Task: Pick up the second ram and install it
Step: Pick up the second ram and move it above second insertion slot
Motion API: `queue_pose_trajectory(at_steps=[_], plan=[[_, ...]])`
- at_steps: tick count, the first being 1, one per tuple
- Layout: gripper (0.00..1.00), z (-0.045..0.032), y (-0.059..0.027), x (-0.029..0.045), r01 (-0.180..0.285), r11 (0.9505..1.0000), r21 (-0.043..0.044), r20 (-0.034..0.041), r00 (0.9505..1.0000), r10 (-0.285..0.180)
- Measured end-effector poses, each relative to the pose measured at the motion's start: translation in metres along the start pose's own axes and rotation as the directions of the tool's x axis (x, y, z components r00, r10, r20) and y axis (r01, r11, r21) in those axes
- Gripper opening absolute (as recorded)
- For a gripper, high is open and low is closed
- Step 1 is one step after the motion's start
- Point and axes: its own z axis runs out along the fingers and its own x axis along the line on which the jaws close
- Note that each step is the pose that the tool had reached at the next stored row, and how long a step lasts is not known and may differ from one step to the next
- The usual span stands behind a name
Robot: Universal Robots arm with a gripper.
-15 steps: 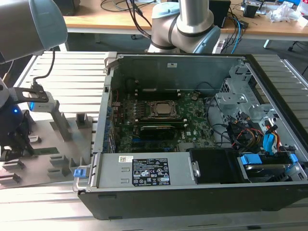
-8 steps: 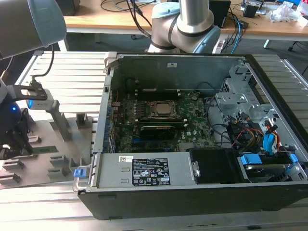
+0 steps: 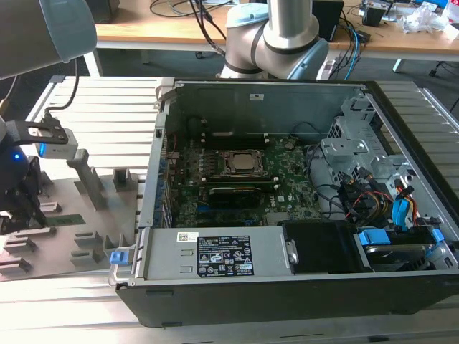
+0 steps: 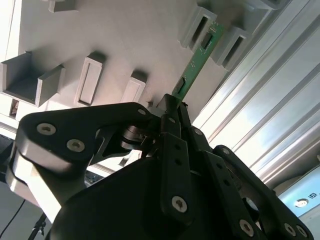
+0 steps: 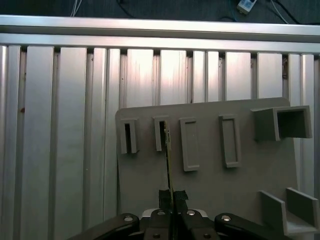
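Note:
The second ram is a thin green stick, seen edge-on in the first wrist view. Its far end is in the air above the grey holder tray. My gripper is shut on the stick's near end, one black finger on each side. In the exterior view the gripper hangs low over the tray at the view's far left, with the green stick held in its fingers.
An open computer case fills the middle of the exterior view, with the green motherboard and CPU socket inside. Cables and drive cages crowd its right side. The tray's upright grey posts stand between gripper and case. Ribbed aluminium table lies underneath.

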Motion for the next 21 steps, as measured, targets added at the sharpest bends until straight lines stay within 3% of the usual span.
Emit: queue_pose_trajectory(at_steps=[3,21], plan=[[0.14,-0.0064,0.0003,-0.0001,0.000,1.0000,0.0001,0.0000,1.0000,0.000],[0.14,-0.0246,0.0011,-0.0004,0.000,1.0000,-0.0001,-0.0001,1.0000,0.000]])
